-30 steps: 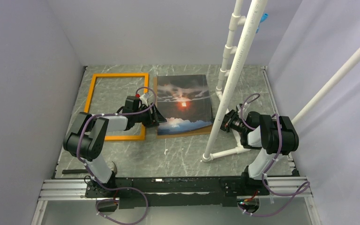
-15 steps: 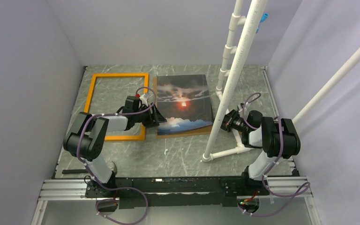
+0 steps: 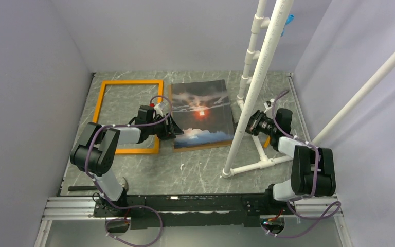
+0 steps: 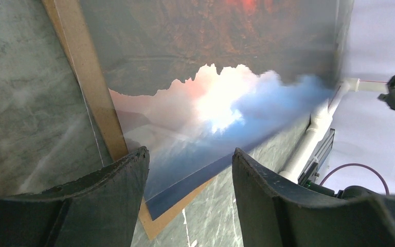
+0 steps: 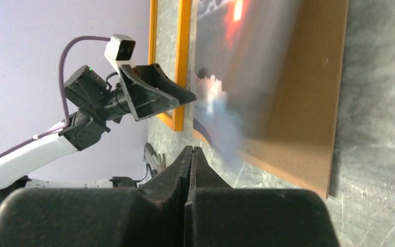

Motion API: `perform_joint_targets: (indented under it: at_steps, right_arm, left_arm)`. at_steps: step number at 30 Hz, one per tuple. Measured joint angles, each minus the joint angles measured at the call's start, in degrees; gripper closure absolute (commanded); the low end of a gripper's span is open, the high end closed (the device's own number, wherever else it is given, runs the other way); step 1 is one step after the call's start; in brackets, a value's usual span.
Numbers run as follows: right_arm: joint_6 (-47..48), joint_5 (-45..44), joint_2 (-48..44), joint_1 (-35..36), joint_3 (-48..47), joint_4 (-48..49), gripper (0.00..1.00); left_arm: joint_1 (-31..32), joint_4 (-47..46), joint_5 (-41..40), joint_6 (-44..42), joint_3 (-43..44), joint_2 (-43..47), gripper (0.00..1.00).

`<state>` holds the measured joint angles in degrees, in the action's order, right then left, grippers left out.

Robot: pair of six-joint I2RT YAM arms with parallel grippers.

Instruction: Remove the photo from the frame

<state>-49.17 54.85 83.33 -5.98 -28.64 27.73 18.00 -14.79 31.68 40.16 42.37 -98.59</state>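
Note:
The photo [image 3: 201,114], a dark print with a red sun, lies on a brown backing board [image 3: 221,144] to the right of the empty orange frame [image 3: 128,116]. My left gripper [image 3: 176,131] is open at the photo's near left corner. In the left wrist view that corner of the photo [image 4: 211,103] lies between the two fingers [image 4: 123,190], which are not touching it, and the board [image 4: 82,67] shows beneath. My right gripper [image 3: 250,123] hovers off the photo's right edge. The right wrist view shows it [image 5: 192,149] shut on nothing, facing the photo [image 5: 236,62].
A white pipe stand [image 3: 259,77] rises just right of the photo, and its base [image 3: 252,167] lies on the table by the right arm. A dark rod [image 3: 79,188] lies near the left arm's base. Purple walls close in the left, back and right.
The right gripper has finished closing and moved farther from its base, beside the pipe, with the arm's elbow swinging right. The left arm and frame have not moved, but the photo's right side has shifted.

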Motion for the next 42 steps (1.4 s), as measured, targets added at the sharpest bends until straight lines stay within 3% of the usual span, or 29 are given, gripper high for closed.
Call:
perform_joint_targets:
  at_steps: [8, 11, 17, 28, 42]
  right_arm:
    - [5.4, -0.9, -5.0, -0.3, -8.2, -10.9, 1.0]
    - [7.6, -1.5, -5.1, -0.3, -10.4, -15.0, 0.76]
    - [13.7, -6.4, -4.9, -0.3, -11.2, -23.5, 0.59]
    - [19.3, -10.5, 1.4, -0.2, -6.0, -26.6, 0.58]
    - [19.6, -11.0, 10.1, 0.2, -5.4, -23.1, 0.62]
  left_arm:
    - [0.0, -0.9, 0.4, 0.2, -0.4, 0.2, 0.29]
    - [0.0, -1.5, 0.6, 0.5, -0.7, 0.2, 0.29]
    - [0.0, -2.2, 1.0, 1.0, -1.2, 0.6, 0.26]
    - [0.0, 12.7, 0.7, -3.0, 6.4, 2.5, 0.25]
    - [-0.2, 6.0, 1.4, 1.0, 4.7, -2.0, 0.29]
